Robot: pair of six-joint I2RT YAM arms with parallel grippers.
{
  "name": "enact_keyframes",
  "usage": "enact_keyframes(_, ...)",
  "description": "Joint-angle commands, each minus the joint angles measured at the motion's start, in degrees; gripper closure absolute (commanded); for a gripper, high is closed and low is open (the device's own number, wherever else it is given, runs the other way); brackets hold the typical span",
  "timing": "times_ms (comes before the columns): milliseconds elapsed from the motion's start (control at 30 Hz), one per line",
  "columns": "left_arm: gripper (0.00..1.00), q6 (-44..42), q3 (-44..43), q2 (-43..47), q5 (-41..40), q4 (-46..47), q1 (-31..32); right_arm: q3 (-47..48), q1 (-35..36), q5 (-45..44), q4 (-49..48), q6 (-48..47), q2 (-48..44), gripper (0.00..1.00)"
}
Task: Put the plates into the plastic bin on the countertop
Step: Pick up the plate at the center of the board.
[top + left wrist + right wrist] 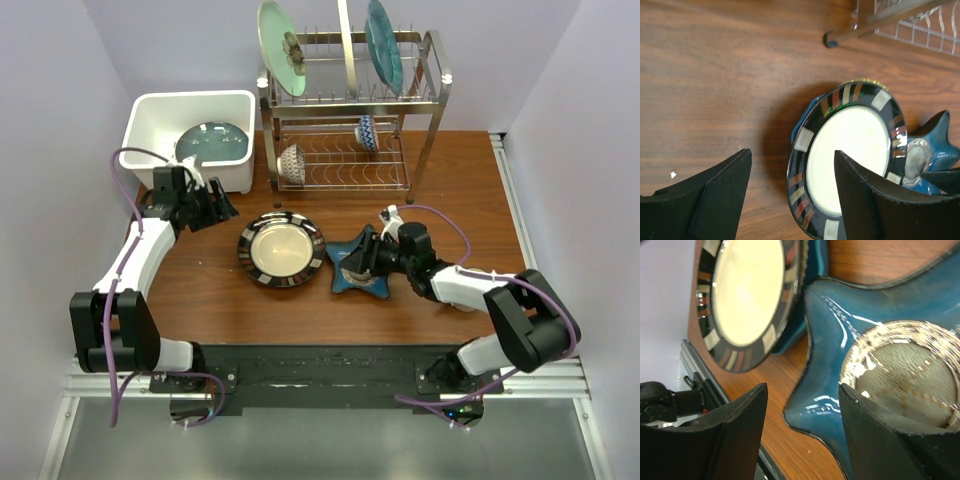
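Note:
A round plate with a black-striped rim and cream centre (281,249) lies on the wooden table, with a dark blue star-shaped plate (375,283) just to its right. My right gripper (360,260) is low over the star plate, open. In the right wrist view one point of the star plate (835,325) sits between the fingers of that gripper (802,386). The striped plate (747,290) shows beyond it. My left gripper (215,205) hangs open and empty in front of the white plastic bin (150,110), left of the striped plate (855,150). A teal plate (212,143) lies in the bin.
A two-tier steel rack (350,110) stands behind the plates, right of the bin. Its top tier holds a pale green flower plate (282,47), a thin pale plate (346,45) and a teal plate (384,45). Two small patterned bowls (292,163) (367,131) sit on the lower tier.

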State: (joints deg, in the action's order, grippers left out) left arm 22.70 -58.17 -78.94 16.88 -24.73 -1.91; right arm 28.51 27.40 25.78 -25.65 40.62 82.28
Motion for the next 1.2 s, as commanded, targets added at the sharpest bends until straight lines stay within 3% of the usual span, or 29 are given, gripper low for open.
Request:
enact_keyframes(0,0.29,-1.17,2.35,1.94,-0.36,3.11,1.12,3.74,1.25,2.69,-5.46,2.27,1.74,0.39)
enact_keyframes(400,0.29,-1.96,3.33,0.63,-1.41,1.71,1.47,12.7,3.28,1.82,-1.77,2.27,10.7,0.48)
enact_keyframes(867,0.31,-4.77,4.03,-4.73,5.35,0.65,3.23,16.75,3.89,4.01,-4.5,3.41,17.74,0.61)
enact_keyframes(1167,0.32,-5.56,4.21,-4.38,6.4,0.21,3.32,16.75,4.33,4.19,-6.52,5.17,20.11,0.81)
